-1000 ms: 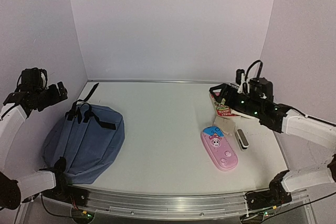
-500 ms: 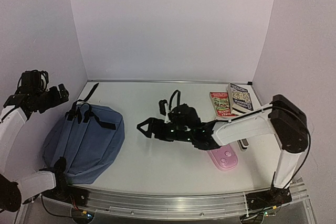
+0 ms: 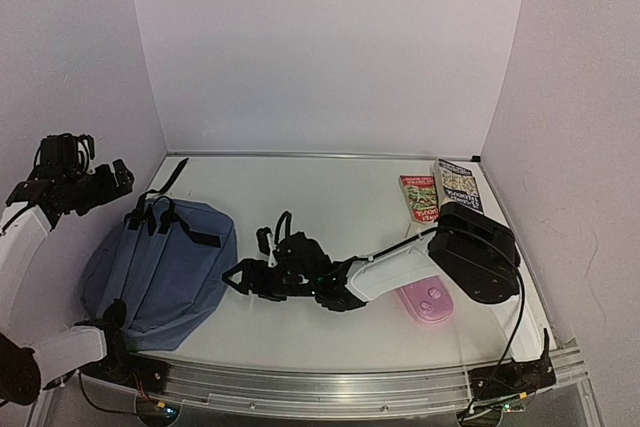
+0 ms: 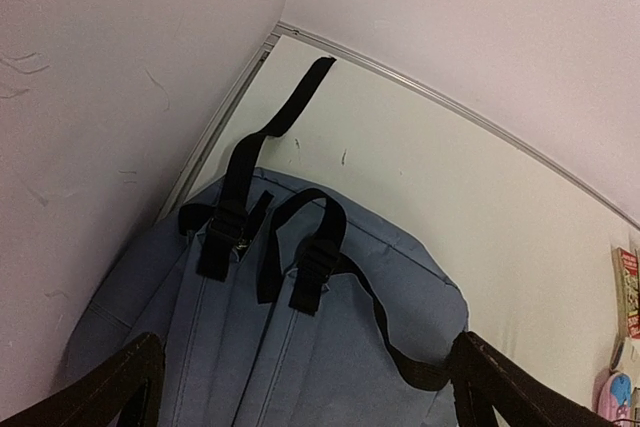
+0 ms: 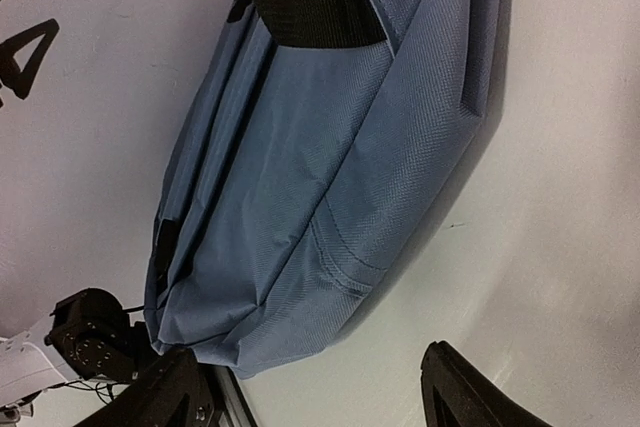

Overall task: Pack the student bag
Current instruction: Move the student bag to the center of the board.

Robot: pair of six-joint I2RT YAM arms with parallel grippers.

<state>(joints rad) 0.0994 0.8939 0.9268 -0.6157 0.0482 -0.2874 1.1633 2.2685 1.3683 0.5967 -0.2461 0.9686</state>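
Student bag [image 3: 160, 267]: lay flat on the left part of the table [image 3: 330, 197], close to the left wall, slate-blue, strap side up.
Bag's far end: carried the black top handle and the strap buckles; one loose black strap [image 3: 176, 171] trailed from there toward the far left corner.
Bag's opening: could not be told from any view whether it was zipped or unzipped.
Left end effector [image 3: 112, 177]: hung raised above the bag's far-left end, beside the wall; it was released, with its fingers spread wide and nothing between them.
Left wrist view: looked down on the bag's handle and straps, with both dark fingers at the bottom corners.
Right end effector [image 3: 240, 279]: stood low over the table just beside the bag's right edge, pointing at the bag; it was released, with its fingers apart and gripping nothing.
Contact with bag: the right fingertips overlapped the edge of the fabric in the top view.
Pink pencil case [image 3: 428, 301]: lay well to the right of the bag, partly hidden by the right arm.
Two books [image 3: 440, 192]: lay side by side, far right of the bag, near the back corner.
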